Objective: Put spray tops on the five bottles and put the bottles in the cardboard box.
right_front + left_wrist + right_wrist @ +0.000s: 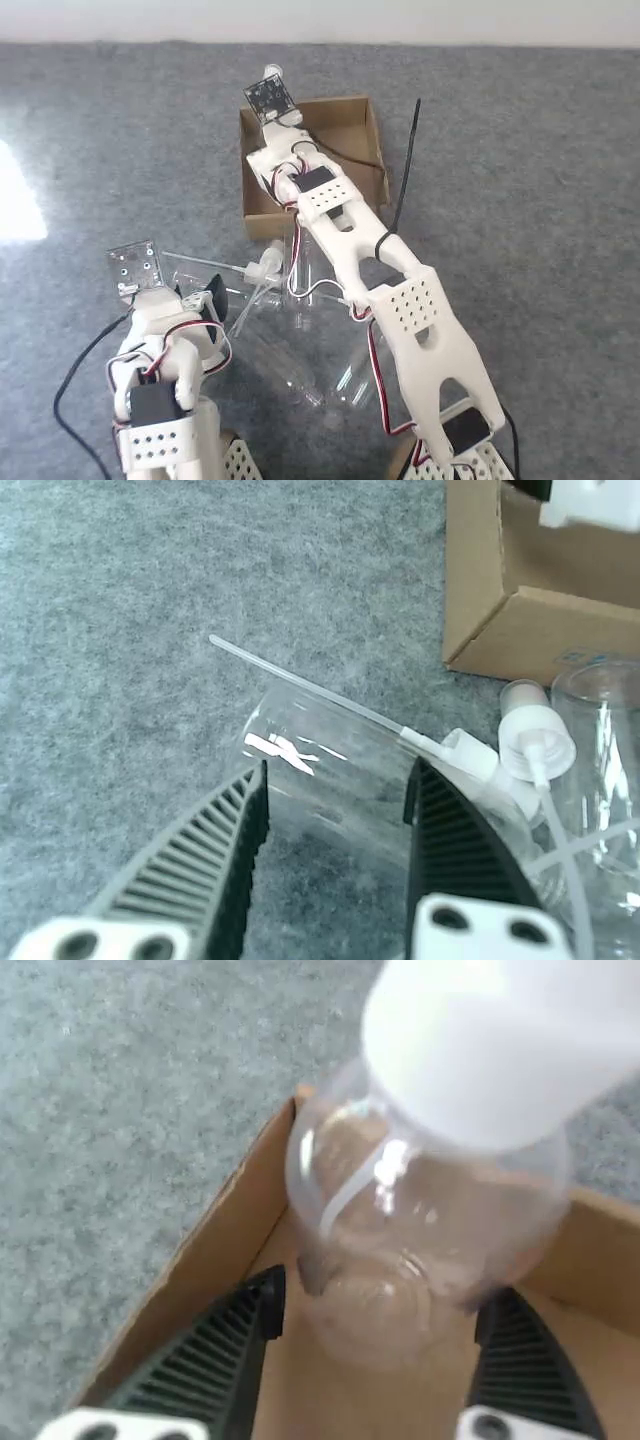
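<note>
Right gripper [385,1295] part open around clear bottle [400,1220], white spray top [500,1050] fitted, over cardboard box [200,1260]. Left gripper [335,780] spread, jaws flanking lying bottle [300,745] on grey carpet [120,600]. Loose sprayer [470,760] just beside.

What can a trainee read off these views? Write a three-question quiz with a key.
1. True or false: the right gripper holds the capped bottle over the cardboard box.
2. Between the fingers of the left gripper, the clear bottle is: A) upright, B) lying on the table, C) in the box.
3. Fill in: the loose spray top beside it trails a long thin ___.
Key: 1 false; 2 B; 3 tube.
</note>
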{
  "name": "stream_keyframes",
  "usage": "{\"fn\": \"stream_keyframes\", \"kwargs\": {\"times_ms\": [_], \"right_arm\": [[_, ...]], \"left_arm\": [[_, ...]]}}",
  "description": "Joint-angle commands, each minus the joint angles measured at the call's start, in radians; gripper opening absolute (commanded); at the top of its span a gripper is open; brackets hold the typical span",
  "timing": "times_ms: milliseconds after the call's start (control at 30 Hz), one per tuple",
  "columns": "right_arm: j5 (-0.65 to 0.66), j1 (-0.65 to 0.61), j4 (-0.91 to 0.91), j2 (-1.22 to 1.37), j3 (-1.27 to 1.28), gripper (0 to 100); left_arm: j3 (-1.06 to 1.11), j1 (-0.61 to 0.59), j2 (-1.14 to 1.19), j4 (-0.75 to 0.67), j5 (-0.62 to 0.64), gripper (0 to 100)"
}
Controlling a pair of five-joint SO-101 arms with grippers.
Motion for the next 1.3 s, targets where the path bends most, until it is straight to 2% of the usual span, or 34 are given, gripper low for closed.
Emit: {"fn": "stream_keyframes", "kwargs": {"times_ms": [0, 300, 833, 1000, 1267], "right_arm": [[0.015, -0.01, 0.035, -0.094, -0.021, 26.6], [0.014, -0.058, 0.03, -0.094, -0.021, 26.5], [0.02, -0.021, 0.045, -0.113, -0.021, 26.4], [0.071, -0.028, 0.173, -0.162, -0.021, 26.4], [0.075, -0.022, 0.285, -0.2, -0.021, 26.4]], "left_arm": [[-0.008, 0.0, -0.011, 0.005, 0.012, 21], [-0.008, 0.0, -0.011, 0.005, 0.012, 21], [-0.008, 0.0, -0.011, 0.005, 0.012, 21], [-0.008, 0.0, -0.011, 0.005, 0.012, 21], [-0.008, 0.0, -0.011, 0.005, 0.012, 21]]}}
